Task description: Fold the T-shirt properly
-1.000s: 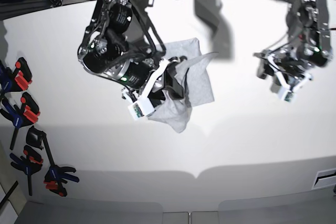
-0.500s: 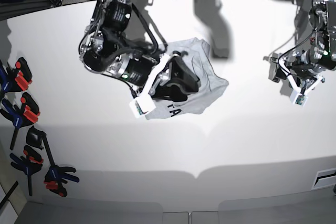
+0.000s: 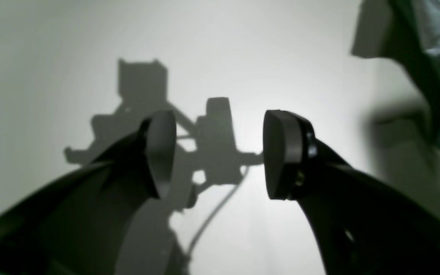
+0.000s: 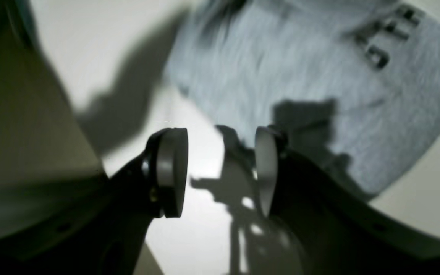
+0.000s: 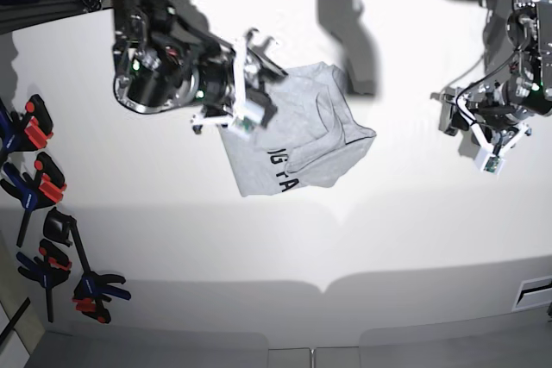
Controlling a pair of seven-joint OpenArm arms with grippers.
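Honestly, you can't read much of the T-shirt point(image 5: 297, 140): it's bunched on the table point(image 5: 414, 230), only a few black letters showing. Your right gripper point(image 4: 220, 172) has its fingers apart with nothing between them, the blurry shirt just beyond its tips. Left gripper point(image 3: 220, 152) is spread too, shirt cut off past its right finger.
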